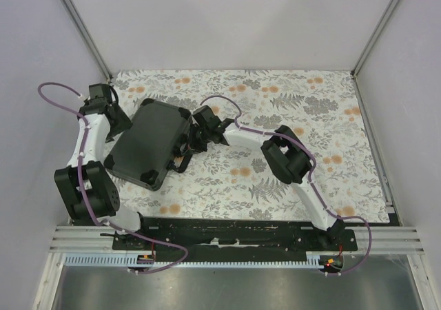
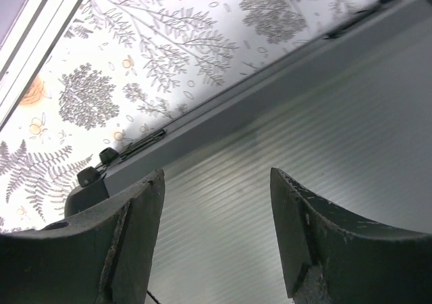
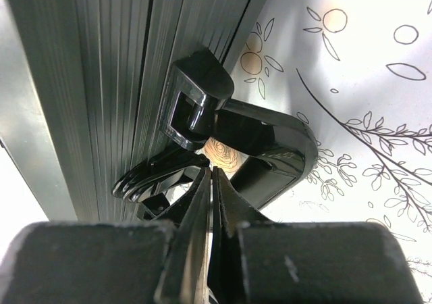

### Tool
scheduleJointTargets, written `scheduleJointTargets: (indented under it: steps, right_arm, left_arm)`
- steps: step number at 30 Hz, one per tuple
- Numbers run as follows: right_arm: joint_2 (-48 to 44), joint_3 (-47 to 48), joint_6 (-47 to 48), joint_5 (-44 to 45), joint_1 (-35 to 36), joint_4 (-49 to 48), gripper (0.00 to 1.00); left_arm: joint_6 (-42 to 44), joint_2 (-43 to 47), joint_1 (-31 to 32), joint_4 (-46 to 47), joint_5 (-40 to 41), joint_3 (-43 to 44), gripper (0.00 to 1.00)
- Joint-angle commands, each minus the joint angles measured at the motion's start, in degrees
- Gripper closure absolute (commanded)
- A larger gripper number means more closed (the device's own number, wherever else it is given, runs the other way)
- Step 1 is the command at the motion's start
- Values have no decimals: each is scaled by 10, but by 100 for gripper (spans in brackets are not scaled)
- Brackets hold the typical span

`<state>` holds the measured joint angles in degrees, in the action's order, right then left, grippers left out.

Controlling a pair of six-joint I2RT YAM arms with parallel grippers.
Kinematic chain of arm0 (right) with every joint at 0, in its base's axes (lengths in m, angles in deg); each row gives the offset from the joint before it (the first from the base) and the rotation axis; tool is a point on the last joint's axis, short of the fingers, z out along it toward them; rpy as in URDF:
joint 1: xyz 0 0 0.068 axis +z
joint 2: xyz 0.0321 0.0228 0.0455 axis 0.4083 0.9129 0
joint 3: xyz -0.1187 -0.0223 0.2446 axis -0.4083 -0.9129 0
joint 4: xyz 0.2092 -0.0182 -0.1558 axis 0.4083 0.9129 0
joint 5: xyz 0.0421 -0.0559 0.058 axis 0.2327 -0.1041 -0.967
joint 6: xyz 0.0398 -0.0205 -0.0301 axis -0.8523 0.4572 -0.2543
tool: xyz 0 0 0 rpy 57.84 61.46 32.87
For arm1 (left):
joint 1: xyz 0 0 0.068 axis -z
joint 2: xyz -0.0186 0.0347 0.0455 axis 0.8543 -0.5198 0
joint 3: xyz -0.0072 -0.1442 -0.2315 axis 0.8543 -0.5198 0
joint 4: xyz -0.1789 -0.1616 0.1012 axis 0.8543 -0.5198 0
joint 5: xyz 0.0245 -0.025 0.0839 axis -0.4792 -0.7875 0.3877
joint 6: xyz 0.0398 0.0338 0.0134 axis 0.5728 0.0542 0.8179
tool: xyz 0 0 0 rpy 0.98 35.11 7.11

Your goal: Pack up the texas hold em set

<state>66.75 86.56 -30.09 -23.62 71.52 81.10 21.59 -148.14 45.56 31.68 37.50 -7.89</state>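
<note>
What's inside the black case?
The case is closed, so whatever is inside is hidden. Only its ribbed black outside and its handle show.

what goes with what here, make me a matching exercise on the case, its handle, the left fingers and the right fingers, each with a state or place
Column one:
1. case
2. handle
3. left fingers
4. right fingers

Column two:
a. pressed together, nothing between them
b. spread apart over the ribbed lid
c. closed, lying flat on the floral table
d. black, curving out from the case's edge, just past the closed tips

Pairs: 1-c, 2-d, 3-b, 4-a
</note>
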Motion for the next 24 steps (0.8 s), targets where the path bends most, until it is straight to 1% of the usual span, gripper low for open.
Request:
scheduleJointTargets:
  steps: [1,3,9,13,16,24]
  right_arm:
    - [20,17,8,-1,9,3,93]
    - [27,25,8,-2,9,6,93]
    - [37,33,14,5,14,18,100]
    - [43,28,16,9,24,18,100]
    - [53,34,16,14,30,21,100]
    - [74,36,10,42,41,29,100]
  left_arm:
    - [-29,-34,-4,-11,56,15,30]
    - [-31,-47,-5,-12,66,5,30]
    - [-40,-73,-5,-23,64,-18,31]
    - [-41,-81,-5,-29,42,-21,33]
    - [-38,-92,-5,-31,18,-31,37]
    - [-51,-81,-4,-11,-30,-87,42]
